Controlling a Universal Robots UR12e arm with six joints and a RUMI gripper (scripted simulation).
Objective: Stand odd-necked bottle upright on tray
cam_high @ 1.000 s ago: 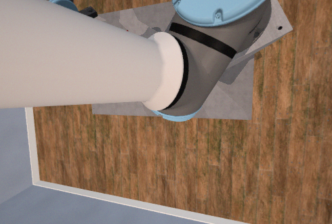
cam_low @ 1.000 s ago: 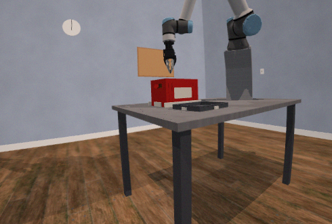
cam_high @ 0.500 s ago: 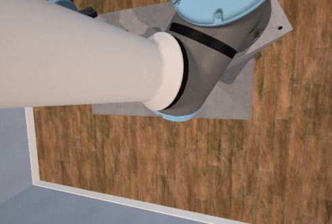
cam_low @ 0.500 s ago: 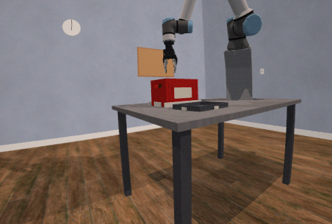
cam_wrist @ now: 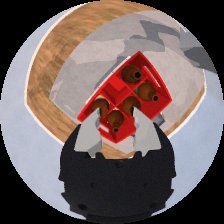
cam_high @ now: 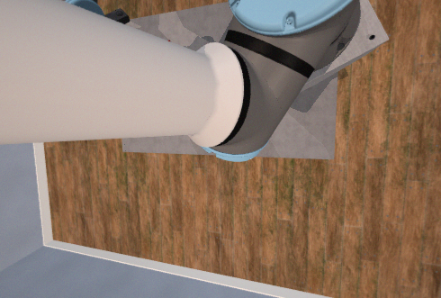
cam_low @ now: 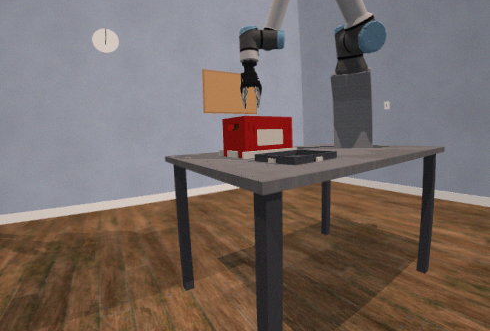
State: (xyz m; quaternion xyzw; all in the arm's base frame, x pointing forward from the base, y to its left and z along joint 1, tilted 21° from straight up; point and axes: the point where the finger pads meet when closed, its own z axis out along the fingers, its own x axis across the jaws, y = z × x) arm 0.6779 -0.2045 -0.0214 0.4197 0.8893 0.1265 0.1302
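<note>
The red crate (cam_low: 235, 143) (cam_wrist: 159, 111) stands on the table. Several brown bottles stand in it in the wrist view, among them one at the far end (cam_wrist: 131, 75), one at the right (cam_wrist: 146, 92) and one near the close corner (cam_wrist: 116, 118). Neck differences are too small to tell. My gripper (cam_low: 252, 107) (cam_wrist: 116, 107) is partly open and empty, pointing down above the crate. The dark tray (cam_low: 295, 160) lies beside the crate, with no bottle seen on it; in the wrist view it is mostly hidden. The arm hides most of the crate and tray in the top view.
The grey table (cam_high: 310, 142) (cam_low: 220, 168) carries the crate and tray. The arm's pedestal (cam_low: 352, 113) stands at the table's back right. The arm's large links cross over the table in the top view.
</note>
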